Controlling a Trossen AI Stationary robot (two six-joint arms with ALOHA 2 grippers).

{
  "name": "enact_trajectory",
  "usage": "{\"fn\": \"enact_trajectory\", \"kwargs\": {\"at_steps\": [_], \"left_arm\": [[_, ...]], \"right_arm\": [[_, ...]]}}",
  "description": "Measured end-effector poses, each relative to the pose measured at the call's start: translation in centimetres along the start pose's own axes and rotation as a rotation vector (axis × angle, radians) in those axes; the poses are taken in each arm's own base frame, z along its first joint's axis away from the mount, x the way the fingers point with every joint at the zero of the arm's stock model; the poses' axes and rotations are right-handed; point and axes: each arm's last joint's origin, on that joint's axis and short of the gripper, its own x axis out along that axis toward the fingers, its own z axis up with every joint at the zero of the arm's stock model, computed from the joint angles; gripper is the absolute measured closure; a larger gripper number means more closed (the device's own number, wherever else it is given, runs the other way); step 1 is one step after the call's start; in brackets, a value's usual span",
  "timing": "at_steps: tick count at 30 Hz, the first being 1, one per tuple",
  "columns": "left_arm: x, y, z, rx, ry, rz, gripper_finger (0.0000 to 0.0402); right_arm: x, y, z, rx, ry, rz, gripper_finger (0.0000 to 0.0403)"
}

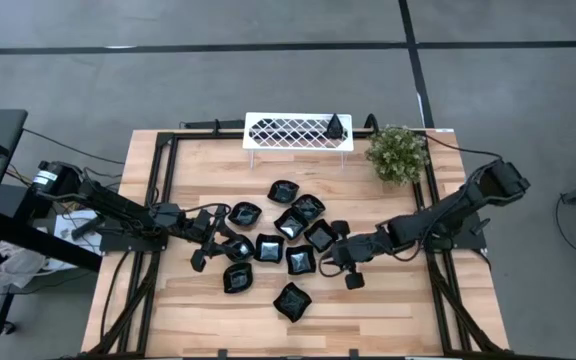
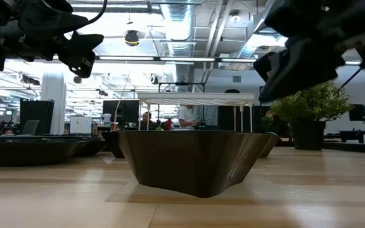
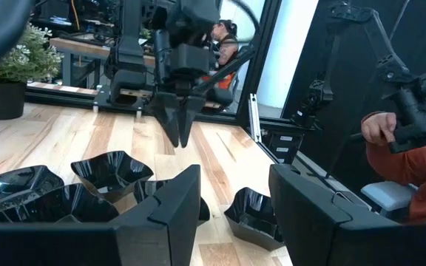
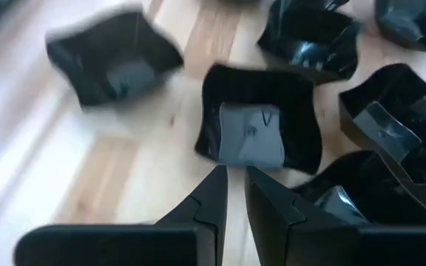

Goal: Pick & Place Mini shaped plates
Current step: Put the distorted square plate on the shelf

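No text, label, brand, number or sign can be read in any of the views. The black dishes, the white tray and the wooden desk show no lettering. In the room behind, any signs or screens are too small and blurred to make out.
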Motion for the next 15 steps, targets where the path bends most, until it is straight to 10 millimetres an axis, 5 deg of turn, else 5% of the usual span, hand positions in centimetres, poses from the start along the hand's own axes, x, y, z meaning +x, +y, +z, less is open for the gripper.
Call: {"fn": "enact_trajectory", "kwargs": {"at_steps": [15], "left_arm": [[0.0,-0.1,0.3,0.002,-0.033,-0.005,0.0238]], "right_arm": [[1.5,-1.6,1.6,-0.157,0.3,-0.135,0.0356]]}}
